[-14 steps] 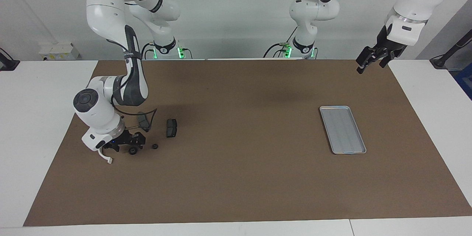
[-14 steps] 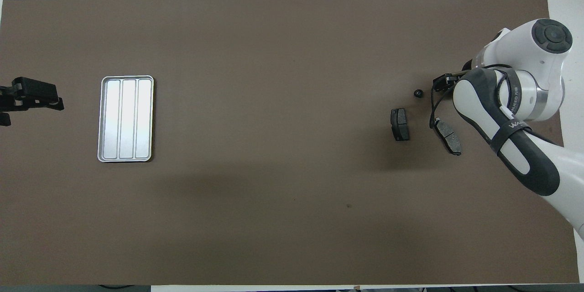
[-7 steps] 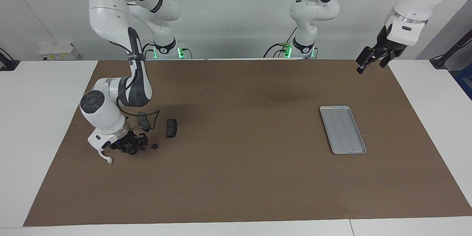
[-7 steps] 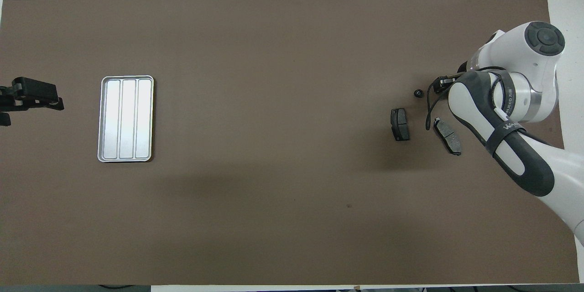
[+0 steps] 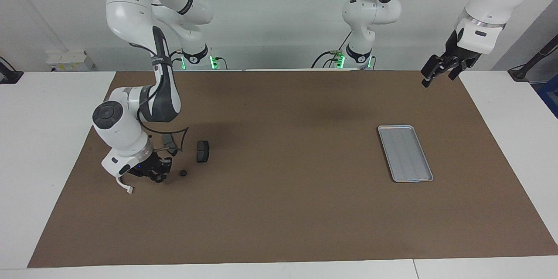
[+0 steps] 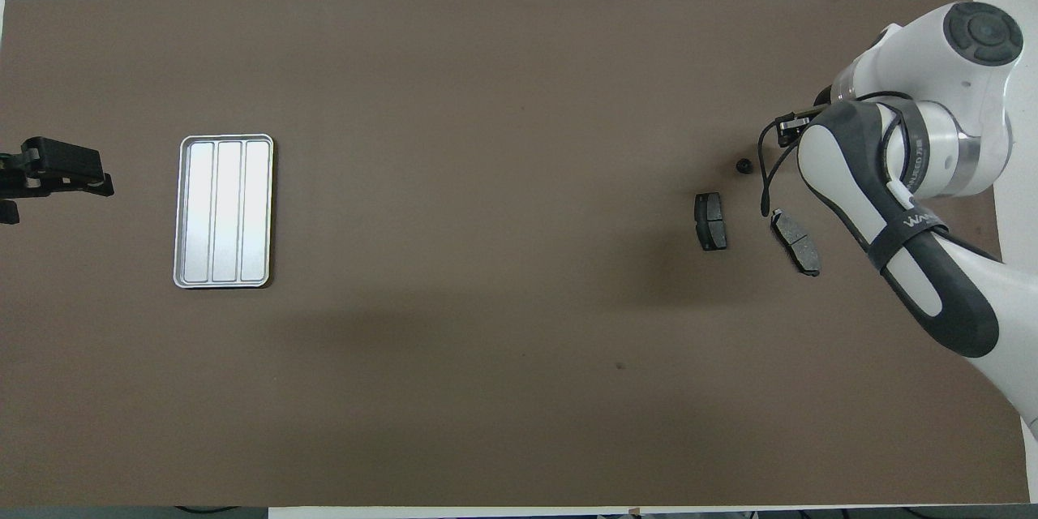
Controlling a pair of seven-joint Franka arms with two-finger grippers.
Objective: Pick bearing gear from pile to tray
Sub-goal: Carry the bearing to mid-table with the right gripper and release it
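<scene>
The pile lies at the right arm's end of the mat: two dark grey plates (image 5: pixel 202 151) (image 5: pixel 170 143), a white half-ring bracket (image 5: pixel 124 185) and a loose black ring (image 5: pixel 183 173). The plates (image 6: pixel 710 220) (image 6: pixel 795 241) and the loose ring (image 6: pixel 743 166) also show in the overhead view. My right gripper (image 5: pixel 158 174) is low over the pile, shut on a second black ring (image 5: pixel 158 178) just off the mat. The arm hides that ring in the overhead view. The silver tray (image 5: pixel 405 153) (image 6: pixel 224 211) lies empty toward the left arm's end. My left gripper (image 5: pixel 438 72) (image 6: pixel 53 174) waits, raised and open.
A brown mat (image 5: pixel 283 209) covers most of the white table. A black cable (image 5: pixel 181 137) loops from the right wrist over the nearer plate. The wide middle of the mat lies between pile and tray.
My right gripper's fingers have drawn in around the black ring, and the wrist has risen and shifted a little. The loose ring, plates, bracket and left arm have not moved.
</scene>
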